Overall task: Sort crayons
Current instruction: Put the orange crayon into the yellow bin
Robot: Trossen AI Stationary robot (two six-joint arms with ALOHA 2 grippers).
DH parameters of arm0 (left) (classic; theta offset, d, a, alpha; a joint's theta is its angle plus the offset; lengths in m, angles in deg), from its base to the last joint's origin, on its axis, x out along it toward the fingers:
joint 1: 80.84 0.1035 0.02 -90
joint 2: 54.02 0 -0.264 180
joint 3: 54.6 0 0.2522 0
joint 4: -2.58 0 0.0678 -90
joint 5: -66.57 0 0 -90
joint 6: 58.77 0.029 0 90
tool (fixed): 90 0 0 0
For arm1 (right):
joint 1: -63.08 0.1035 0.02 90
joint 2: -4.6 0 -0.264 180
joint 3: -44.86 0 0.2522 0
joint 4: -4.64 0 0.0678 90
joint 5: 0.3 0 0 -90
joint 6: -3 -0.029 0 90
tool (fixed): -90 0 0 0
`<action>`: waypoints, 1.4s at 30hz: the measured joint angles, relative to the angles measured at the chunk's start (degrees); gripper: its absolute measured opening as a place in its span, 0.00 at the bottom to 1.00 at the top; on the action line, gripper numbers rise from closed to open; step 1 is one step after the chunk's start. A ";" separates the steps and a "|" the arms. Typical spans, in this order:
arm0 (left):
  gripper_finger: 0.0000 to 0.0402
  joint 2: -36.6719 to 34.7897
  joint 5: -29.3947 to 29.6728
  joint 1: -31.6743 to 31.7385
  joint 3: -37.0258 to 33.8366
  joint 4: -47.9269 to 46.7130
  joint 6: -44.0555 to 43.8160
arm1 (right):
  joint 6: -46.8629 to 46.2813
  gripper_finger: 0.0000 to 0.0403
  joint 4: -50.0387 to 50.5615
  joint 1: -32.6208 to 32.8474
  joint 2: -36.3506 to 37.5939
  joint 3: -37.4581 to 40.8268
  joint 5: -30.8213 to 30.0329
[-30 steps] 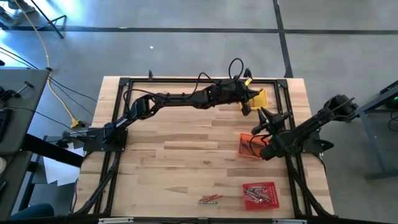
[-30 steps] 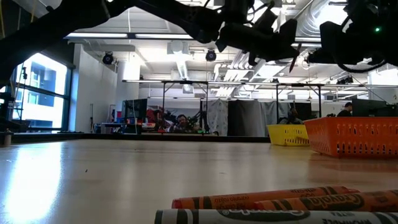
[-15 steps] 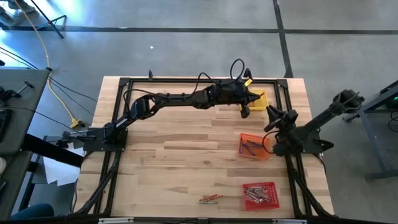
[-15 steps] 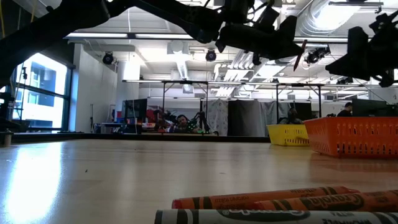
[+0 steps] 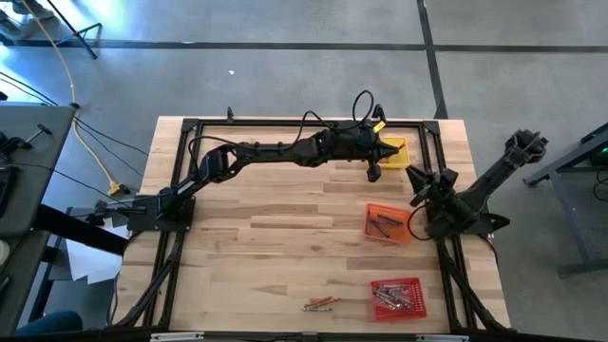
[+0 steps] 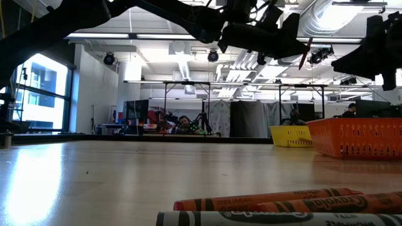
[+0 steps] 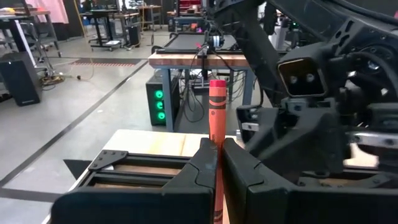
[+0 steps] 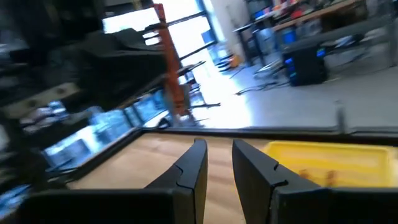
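Above the yellow tray [image 5: 396, 150], left gripper [image 7: 218, 163] (red crayon [image 7: 216, 118] pinched).

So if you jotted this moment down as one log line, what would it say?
left pincer: shut on red crayon, above yellow tray | right pincer: open, empty, beside orange tray | loose crayons: near table edge
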 joint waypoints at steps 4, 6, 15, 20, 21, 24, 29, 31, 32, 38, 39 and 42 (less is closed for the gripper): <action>0.00 0.00 0.00 -0.02 0.00 0.00 -0.09 | 2.44 0.18 -1.80 6.55 0.02 -2.48 -0.01; 0.00 0.00 0.00 -0.02 0.00 0.04 -0.09 | 5.95 0.18 -3.23 9.32 0.02 -4.10 -0.02; 0.00 -0.02 -4.68 -0.13 0.00 0.42 -1.01 | 21.46 0.18 -5.11 12.27 0.04 -5.61 -0.02; 0.00 -0.04 -5.77 -0.44 0.00 0.41 -2.00 | 14.44 0.18 3.53 12.17 1.19 -3.69 0.04; 0.00 -0.04 -5.77 -0.56 0.00 0.41 -1.78 | 12.31 0.18 5.10 12.17 1.42 -3.31 0.01; 0.00 -0.04 -5.77 -1.05 0.00 1.28 -1.13 | 8.83 0.18 7.34 12.08 1.80 -2.57 0.01; 0.00 -0.04 -5.86 -1.44 0.00 3.35 -1.09 | 9.07 0.18 7.16 12.06 1.85 -2.54 0.00; 0.00 -0.04 -5.84 -1.61 0.00 3.66 -1.09 | 9.14 0.18 6.96 11.37 1.86 -2.54 0.00; 0.00 -0.04 -5.84 -1.61 0.00 4.01 -1.09 | 9.14 0.18 6.67 10.59 1.85 -2.54 0.00; 0.00 -0.04 -5.79 -2.86 0.00 5.48 -1.07 | 12.85 0.18 -3.46 2.99 1.85 -2.52 -0.02; 0.00 -0.04 -5.75 -3.04 0.00 5.96 -1.05 | 15.69 0.18 -7.10 1.78 1.85 -2.49 0.00; 0.00 -0.07 -5.65 -3.28 0.00 6.41 -0.99 | 27.91 0.18 -18.77 -0.97 1.80 -2.49 -0.01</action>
